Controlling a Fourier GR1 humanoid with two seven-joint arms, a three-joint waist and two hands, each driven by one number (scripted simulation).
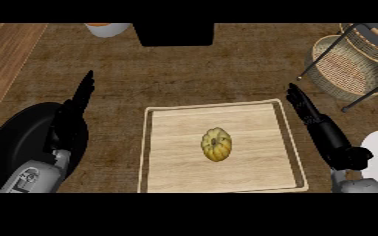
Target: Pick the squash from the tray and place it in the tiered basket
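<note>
lying near the middle of the wooden tray on the table, the squash sits untouched, left hand and right hand flanking it, fingers straight, tiered basket at far right.

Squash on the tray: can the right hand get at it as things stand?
Probably yes. The squash lies alone mid-tray; the right hand, open, sits just past the tray's right rim, nothing between.
</note>
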